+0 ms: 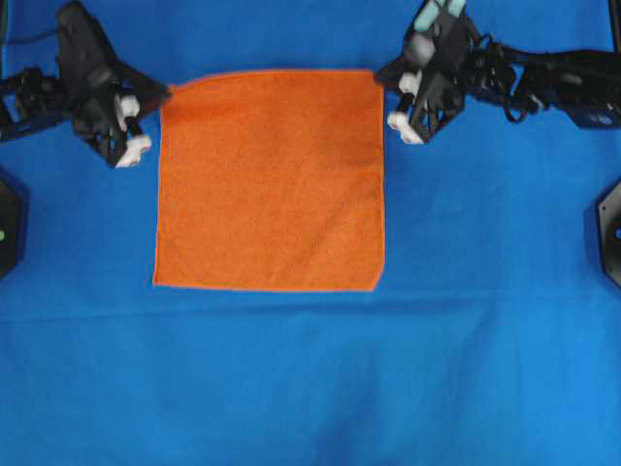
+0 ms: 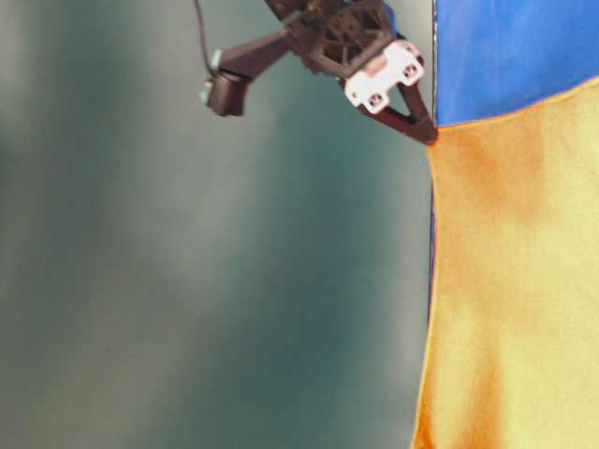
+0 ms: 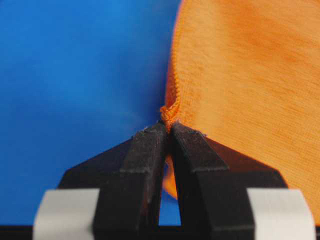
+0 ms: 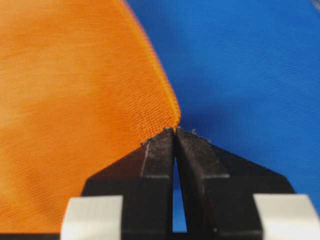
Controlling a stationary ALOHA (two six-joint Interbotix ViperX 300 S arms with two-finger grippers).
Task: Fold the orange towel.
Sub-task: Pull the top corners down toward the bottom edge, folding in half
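Overhead exterior view: we note the square bright-orange terry towel (image 1: 270, 180) spread out over the large blue cloth (image 1: 310, 379), stretched between the two grippers. The left gripper (image 1: 163, 94) pinches one far corner; the right gripper (image 1: 380, 74) pinches the other. Left wrist view: black fingers (image 3: 145, 160) are pressed together, the towel's stitched hem bunched right at their tips, the rest fanning away ahead and to the right; blue cloth lies ahead to the left. Right wrist view: jaws are likewise clamped on a corner, towel ahead-left, blue cloth ahead-right. Two dark fixtures (image 1: 609, 228) sit at the side edges, well apart from both grippers. Table-level view is blurred; we see one gripper gripping a corner.
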